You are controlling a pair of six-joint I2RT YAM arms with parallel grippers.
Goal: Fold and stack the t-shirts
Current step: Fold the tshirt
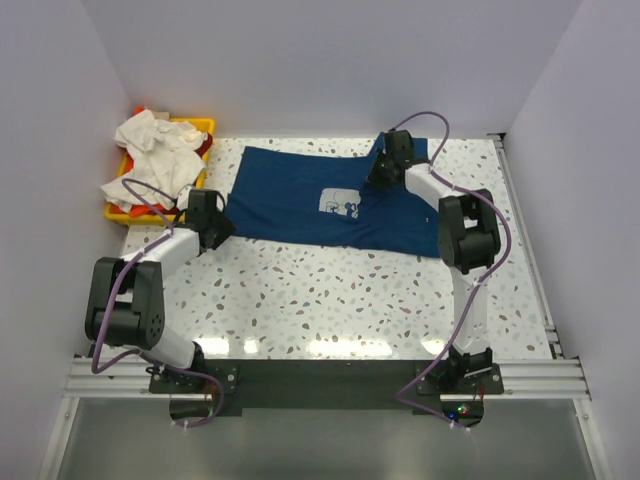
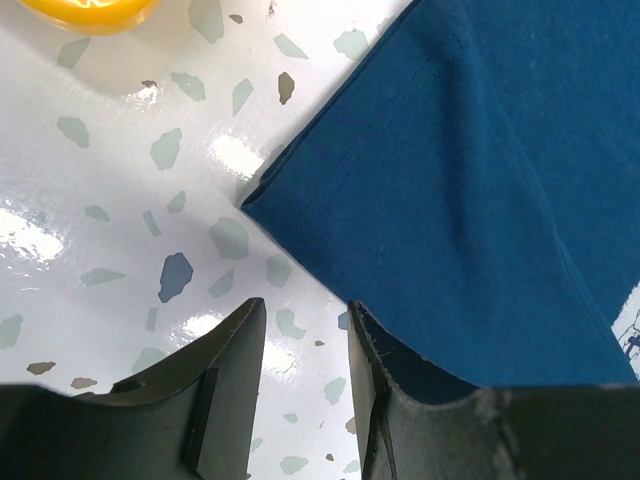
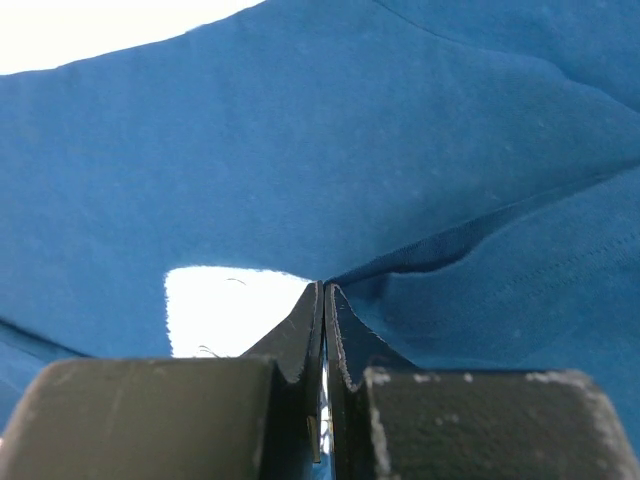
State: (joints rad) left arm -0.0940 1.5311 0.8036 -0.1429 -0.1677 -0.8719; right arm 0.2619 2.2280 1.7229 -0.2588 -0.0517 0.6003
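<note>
A dark navy t-shirt lies spread on the speckled table, its pale square print facing up. My right gripper is over the shirt's right part. In the right wrist view it is shut on a pinched fold of the navy fabric, with the pale print showing beside it. My left gripper sits at the shirt's near left corner. It is open with only table between its fingers, and the shirt's hem runs up to the right fingertip. White t-shirts are heaped at the back left.
The yellow tray at the back left holds the heap of white cloth, with a bit of orange-red fabric showing behind it. Its rim shows in the left wrist view. Pale walls close in the table on three sides.
</note>
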